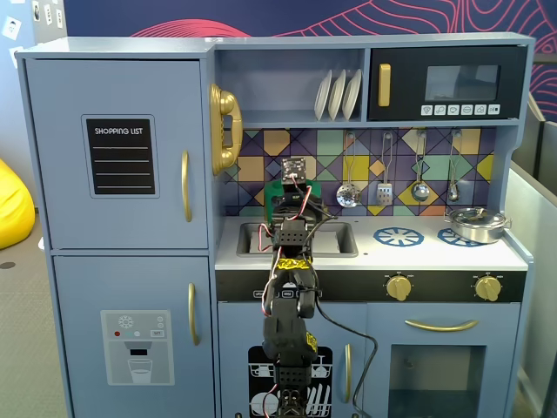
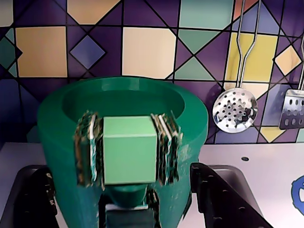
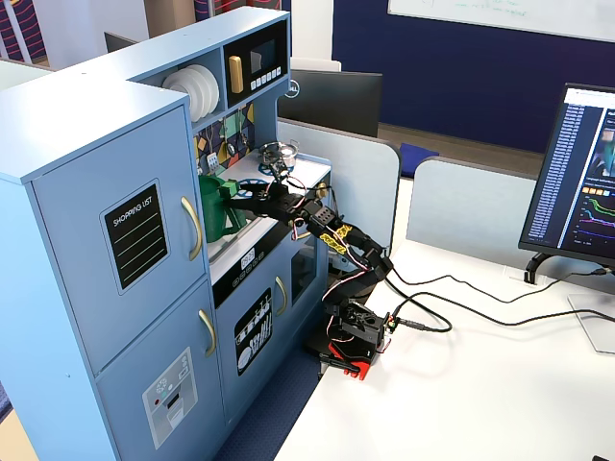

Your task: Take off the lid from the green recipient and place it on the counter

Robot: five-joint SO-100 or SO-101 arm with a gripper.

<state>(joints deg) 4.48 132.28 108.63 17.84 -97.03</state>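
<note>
The green recipient (image 2: 123, 156) fills the wrist view, standing in the sink in front of the tiled backsplash (image 2: 147, 47); its mouth appears open and dark inside, with no disc seen across it here. Directly before the lens sits a pale green square block (image 2: 129, 149), the raised tab of the lid by its look, flanked on both sides by the gripper (image 2: 129, 151) pads (image 2: 88, 147), which press against its left and right faces; the claw is thus clamped on the lid's tab. The flat disc of the lid itself cannot be made out with confidence in any view, so its exact seating relative to the rim is undetermined. In a fixed view from the front, the arm (image 1: 291, 296) rises in front of the cabinet and reaches over the sink (image 1: 335, 239), its wrist covering most of the recipient (image 1: 280, 193), of which only a green edge shows at the backsplash. A silver pot (image 1: 477, 225) stands on the right burner ring, well apart from the arm. A slotted spoon (image 2: 234, 109) and a spatula (image 2: 292, 109) hang on the wall to the right of the recipient in the wrist view. In a fixed view from the side, the recipient (image 3: 213, 206) stands at the counter's near end beside the tall cupboard, with the gripper (image 3: 235, 197) at its upper part and the arm's base (image 3: 351, 336) clamped to a white desk (image 3: 480, 403).
</note>
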